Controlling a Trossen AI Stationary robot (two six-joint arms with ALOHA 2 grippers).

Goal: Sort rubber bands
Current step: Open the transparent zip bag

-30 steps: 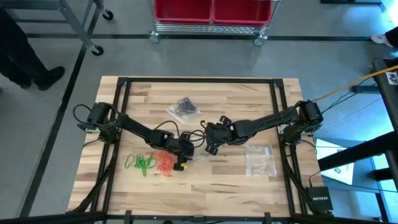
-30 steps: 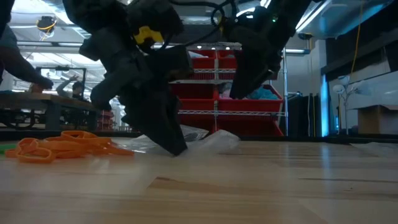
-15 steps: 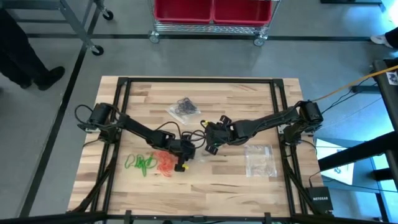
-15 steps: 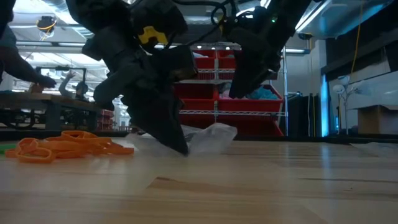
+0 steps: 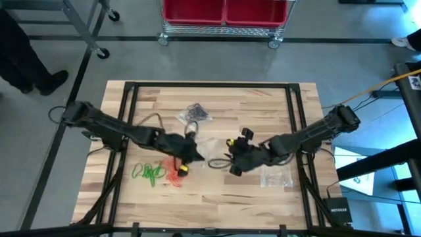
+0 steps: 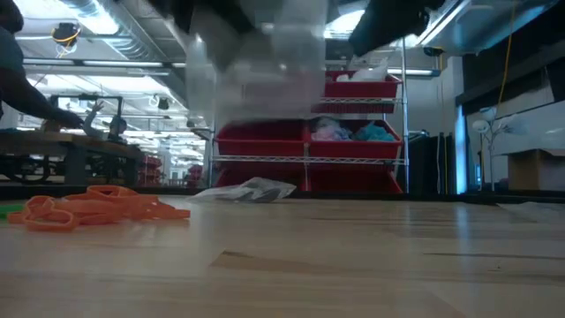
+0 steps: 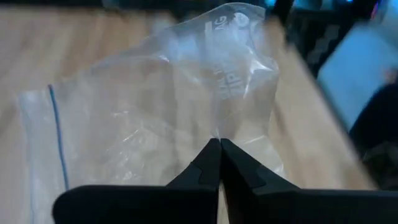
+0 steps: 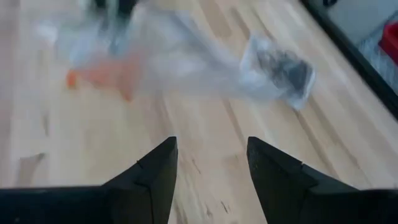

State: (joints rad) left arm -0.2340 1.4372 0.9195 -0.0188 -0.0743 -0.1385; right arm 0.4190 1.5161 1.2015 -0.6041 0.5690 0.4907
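Note:
My left gripper (image 5: 196,155) is shut on a clear plastic bag (image 7: 155,106) and holds it above the table's middle; in the low view the bag (image 6: 256,71) hangs blurred, high off the wood. Orange rubber bands (image 5: 174,172) and green rubber bands (image 5: 150,173) lie in loose heaps on the table near the left gripper. Black rubber bands (image 5: 195,115) lie inside another clear bag toward the far edge. My right gripper (image 8: 211,155) is open, raised over the table just right of the lifted bag, with nothing between its fingers. My left gripper pinches the clear bag between its two fingertips (image 7: 211,163), on the film (image 7: 219,127) some way in from the bag's blue-lined edge (image 7: 57,137). The bag spreads out beyond the fingers, crumpled. It is lifted clear of the table.
A third clear bag (image 5: 275,171) lies flat near the table's right edge, under the right arm. The black-band bag (image 6: 247,190) rests on the wood behind the orange heap (image 6: 97,208). Black frame rails (image 5: 210,85) run around the tabletop. A rack with red bins (image 6: 309,141) stands beyond the far edge.
My left gripper has taken hold of the clear bag and risen with it; the bag, which lay crumpled on the table, now hangs clear of it. My right gripper has risen and gone toward the table's near edge.

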